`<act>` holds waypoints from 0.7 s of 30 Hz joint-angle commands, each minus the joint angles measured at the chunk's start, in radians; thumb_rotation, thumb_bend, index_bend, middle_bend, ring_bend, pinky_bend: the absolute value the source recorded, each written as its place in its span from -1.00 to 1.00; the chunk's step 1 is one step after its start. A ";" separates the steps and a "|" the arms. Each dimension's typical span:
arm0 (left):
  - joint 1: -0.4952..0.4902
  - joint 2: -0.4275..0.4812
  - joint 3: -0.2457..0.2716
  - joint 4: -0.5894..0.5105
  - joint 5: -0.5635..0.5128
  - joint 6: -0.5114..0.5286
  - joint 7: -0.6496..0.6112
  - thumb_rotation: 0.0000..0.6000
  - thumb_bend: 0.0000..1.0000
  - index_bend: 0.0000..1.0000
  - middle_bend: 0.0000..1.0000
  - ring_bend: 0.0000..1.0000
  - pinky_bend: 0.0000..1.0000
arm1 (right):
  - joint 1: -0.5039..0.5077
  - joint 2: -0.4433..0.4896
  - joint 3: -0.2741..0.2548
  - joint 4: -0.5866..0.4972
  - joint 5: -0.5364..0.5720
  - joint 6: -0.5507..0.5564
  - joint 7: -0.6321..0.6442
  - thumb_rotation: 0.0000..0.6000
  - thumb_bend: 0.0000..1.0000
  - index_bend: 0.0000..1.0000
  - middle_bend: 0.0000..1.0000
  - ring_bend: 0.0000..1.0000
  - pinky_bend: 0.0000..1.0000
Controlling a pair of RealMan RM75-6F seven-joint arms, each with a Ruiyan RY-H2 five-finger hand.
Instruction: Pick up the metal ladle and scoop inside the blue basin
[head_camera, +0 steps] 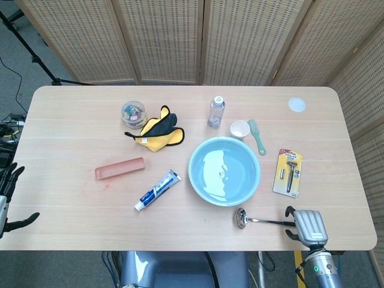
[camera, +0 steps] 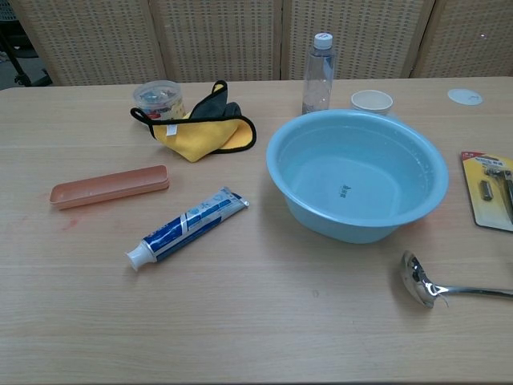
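None of the task is done yet, as I judge it. My right hand (head_camera: 308,225) sits at the handle end of the shiny metal ladle (head_camera: 262,220), fingers apart and gripping nothing (contact is unclear). Its bowl lies further out from that hand, just short of the round blue plastic basin (head_camera: 224,171). Gripping, lifting and scooping remain. My left hand (head_camera: 8,201) is open, far off.

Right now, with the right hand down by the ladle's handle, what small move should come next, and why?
Probably ease the right hand a touch further left and close its fingers on the handle end of the metal ladle. The ladle lies flat on the table, bowl toward the blue basin, and no grip on it shows yet.
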 commanded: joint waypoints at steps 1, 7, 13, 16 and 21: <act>0.000 -0.001 0.002 0.000 0.003 0.000 0.001 1.00 -1.00 -1.00 -1.00 -1.00 -1.00 | 0.002 -0.004 -0.002 0.002 -0.002 0.000 -0.005 1.00 -0.37 -0.06 0.94 0.87 1.00; 0.001 -0.001 0.002 0.001 0.006 0.005 -0.001 1.00 -1.00 -1.00 -1.00 -1.00 -1.00 | 0.003 -0.019 -0.006 0.019 0.000 -0.001 -0.017 1.00 -0.38 -0.06 0.94 0.87 1.00; 0.000 -0.002 0.002 0.002 0.006 0.003 0.001 1.00 -1.00 -1.00 -1.00 -1.00 -1.00 | 0.007 -0.057 -0.015 0.063 -0.004 -0.008 -0.027 1.00 -0.43 -0.06 0.94 0.87 1.00; 0.001 -0.002 0.002 0.002 0.003 0.005 0.000 1.00 -1.00 -1.00 -1.00 -1.00 -1.00 | 0.010 -0.081 -0.016 0.095 -0.007 -0.006 -0.043 1.00 -0.38 -0.06 0.94 0.87 1.00; 0.001 -0.001 0.001 0.003 0.001 0.005 0.000 1.00 -1.00 -1.00 -1.00 -1.00 -1.00 | 0.013 -0.108 -0.010 0.129 0.004 -0.008 -0.066 1.00 -0.35 -0.06 0.94 0.87 1.00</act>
